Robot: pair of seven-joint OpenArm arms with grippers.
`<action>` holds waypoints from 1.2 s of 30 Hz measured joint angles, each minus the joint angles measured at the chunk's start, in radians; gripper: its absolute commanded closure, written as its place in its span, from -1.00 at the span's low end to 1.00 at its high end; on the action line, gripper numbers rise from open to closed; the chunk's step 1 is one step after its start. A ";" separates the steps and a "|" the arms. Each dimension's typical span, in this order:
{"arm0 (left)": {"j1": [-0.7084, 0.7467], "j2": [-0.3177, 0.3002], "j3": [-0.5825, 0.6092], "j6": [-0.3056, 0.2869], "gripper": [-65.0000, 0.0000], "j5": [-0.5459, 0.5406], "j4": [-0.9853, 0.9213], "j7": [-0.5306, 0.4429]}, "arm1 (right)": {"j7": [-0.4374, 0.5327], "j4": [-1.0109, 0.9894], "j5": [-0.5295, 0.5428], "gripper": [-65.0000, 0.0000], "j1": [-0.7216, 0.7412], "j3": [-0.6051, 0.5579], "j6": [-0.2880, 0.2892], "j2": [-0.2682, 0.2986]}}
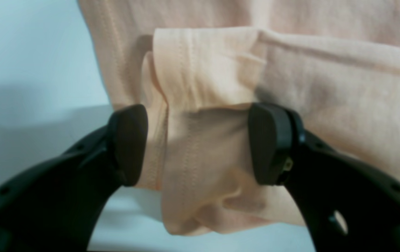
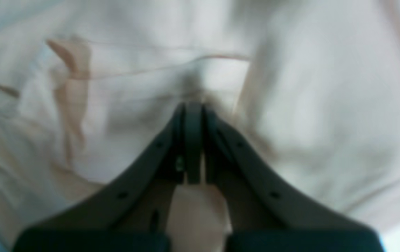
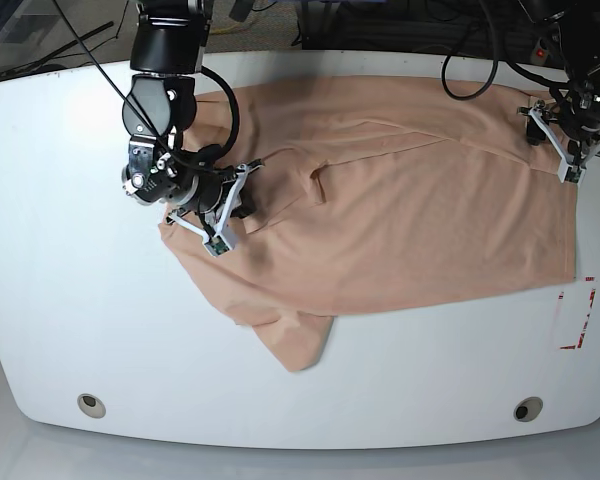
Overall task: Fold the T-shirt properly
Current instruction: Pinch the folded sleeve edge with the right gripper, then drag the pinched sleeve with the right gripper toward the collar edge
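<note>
- White surface [image 3: 70, 330] carries the T-shirt [image 3: 400, 210], spread wide between both arms.
- Right gripper [image 2: 193, 115] is pinched together on shoulder-end fabric; I'd lift slowly.
- Left gripper [image 1: 198, 143] stands apart, straddling a bunched hem corner; I'd close first.

Black jointed arms [image 3: 160, 70] with looping black cables, white wrist brackets, curved matte-black hand [image 1: 198, 143] fingers dotted with screw holes.
</note>
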 measured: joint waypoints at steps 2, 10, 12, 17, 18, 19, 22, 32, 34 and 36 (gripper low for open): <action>0.000 0.000 0.000 0.000 -0.29 0.001 0.000 0.001 | -0.008 0.037 0.000 1.00 0.000 -0.001 -0.001 0.000; 0.000 0.000 0.000 0.000 -0.29 0.000 0.000 0.000 | -0.071 0.181 0.003 1.00 0.031 0.005 0.000 0.000; 0.000 0.000 0.000 0.000 -0.29 0.000 0.000 0.002 | -0.071 0.176 0.001 1.00 0.048 0.003 -0.001 0.000; 0.000 -0.011 0.002 0.000 -0.29 0.000 -0.001 0.003 | -0.072 0.106 -0.003 1.00 0.076 0.004 -0.001 0.004; 0.001 -0.011 0.002 0.000 -0.29 0.000 -0.002 0.003 | -0.071 0.086 0.000 1.00 0.081 0.004 -0.001 0.006; 0.001 -0.013 0.002 0.000 -0.29 0.000 -0.002 0.003 | -0.071 0.074 -0.001 1.00 0.085 0.004 0.000 0.006; 0.003 -0.016 0.002 0.000 -0.29 0.000 -0.002 0.004 | -0.071 0.042 -0.001 0.81 0.101 0.005 0.000 0.005; 0.005 -0.019 0.000 0.000 -0.29 0.000 -0.003 0.005 | -0.141 0.253 0.013 -0.32 -0.006 0.055 0.002 0.003; 0.005 -0.019 0.001 0.000 -0.29 0.001 -0.003 0.006 | -0.179 0.282 0.007 -0.32 -0.040 0.080 0.003 0.003; 0.005 -0.019 0.001 0.000 -0.29 0.000 -0.003 0.007 | -0.197 0.298 0.007 -0.32 -0.076 0.103 0.001 0.006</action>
